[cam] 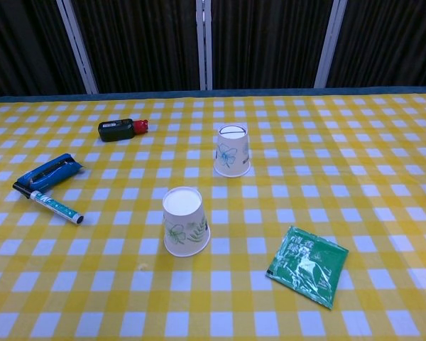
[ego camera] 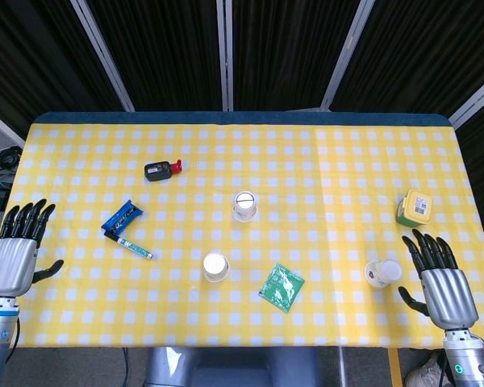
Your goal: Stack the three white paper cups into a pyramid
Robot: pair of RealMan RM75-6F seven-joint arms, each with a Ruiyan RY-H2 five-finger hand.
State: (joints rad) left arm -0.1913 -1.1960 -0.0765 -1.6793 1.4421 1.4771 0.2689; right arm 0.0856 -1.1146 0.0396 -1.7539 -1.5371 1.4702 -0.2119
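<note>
Two white paper cups stand upside down on the yellow checked table: one near the middle, one closer to the front. A third cup stands upside down near the right front edge, seen only in the head view. My right hand is open, fingers spread, just right of that cup and apart from it. My left hand is open at the table's left edge, holding nothing. Neither hand shows in the chest view.
A green packet lies right of the front cup. A blue snack packet and a marker lie at left, a black and red object behind them. A green and yellow box sits at right.
</note>
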